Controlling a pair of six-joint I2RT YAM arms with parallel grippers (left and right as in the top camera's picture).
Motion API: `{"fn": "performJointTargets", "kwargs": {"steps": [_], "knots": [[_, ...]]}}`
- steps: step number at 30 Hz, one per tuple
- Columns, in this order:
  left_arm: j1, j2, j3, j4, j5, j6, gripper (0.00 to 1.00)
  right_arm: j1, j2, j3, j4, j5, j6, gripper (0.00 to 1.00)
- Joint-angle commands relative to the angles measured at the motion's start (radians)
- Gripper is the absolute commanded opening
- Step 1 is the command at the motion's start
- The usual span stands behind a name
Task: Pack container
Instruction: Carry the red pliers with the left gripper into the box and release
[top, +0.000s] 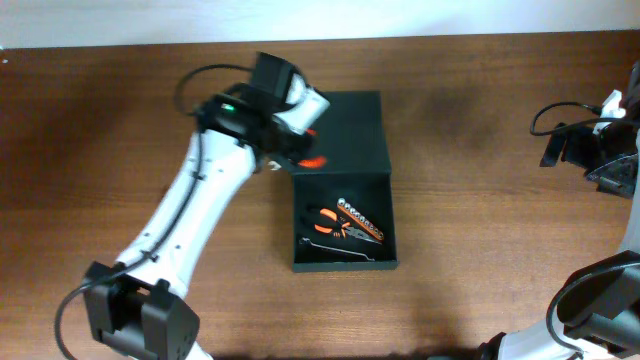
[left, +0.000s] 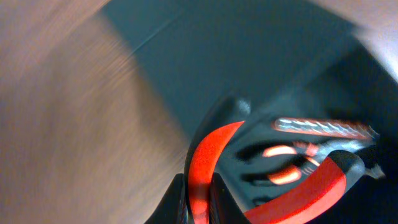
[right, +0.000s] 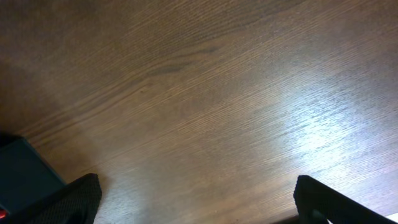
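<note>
Overhead: container (top: 350, 120) sits mid-tabletop (top: 100, 120), flap lid open flat at its far side, w/ orange pliers (top: 335, 225) + bit strip (top: 362, 217) inside; L jaws hang over the lid's left edge, R jaws well apart to container's right. L wrist (blurry): L jaws clamped on 1 orange-handled tool (left: 208, 155) above container. R wrist: R jaws apart over tabletop, container corner at lower left.

Container (top: 345, 265) mid-table (top: 480, 200), lid (top: 355, 130) flat on far side. Pliers (top: 335, 225), bit strip (top: 362, 220), hex key (top: 340, 250) inside. Left gripper (top: 298, 150) gripping tool (top: 313, 160) over lid's near-left corner. Right gripper (top: 605, 150) far right, well apart.
</note>
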Motion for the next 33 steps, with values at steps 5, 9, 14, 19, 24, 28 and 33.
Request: {"fn": "performJointTargets", "kwargs": {"steps": [5,9,14,19,24,28,33], "knots": [[-0.157,-0.009,0.011,-0.005,0.094,0.459,0.02,-0.002,-0.005,-0.006,0.004,0.012,-0.015,0.99],[-0.164,0.047,0.008,-0.013,0.161,0.458,0.01,-0.002,-0.005,-0.006,0.005,0.012,-0.015,0.99],[-0.165,0.160,0.008,-0.053,0.165,0.458,0.02,-0.002,-0.005,-0.006,0.004,0.012,-0.015,0.99],[-0.165,0.259,0.008,-0.060,0.175,0.457,0.02,-0.002,-0.005,-0.006,0.004,0.012,-0.015,0.99],[-0.164,0.323,0.008,-0.060,0.175,0.457,0.02,-0.002,-0.005,-0.006,0.003,0.011,-0.015,0.99],[-0.164,0.353,0.008,-0.062,0.168,0.457,0.34,-0.002,-0.005,-0.006,0.003,0.011,-0.015,0.99],[-0.164,0.354,0.008,-0.063,0.167,0.454,0.67,-0.002,-0.005,-0.006,0.003,0.012,-0.015,0.99]]}}
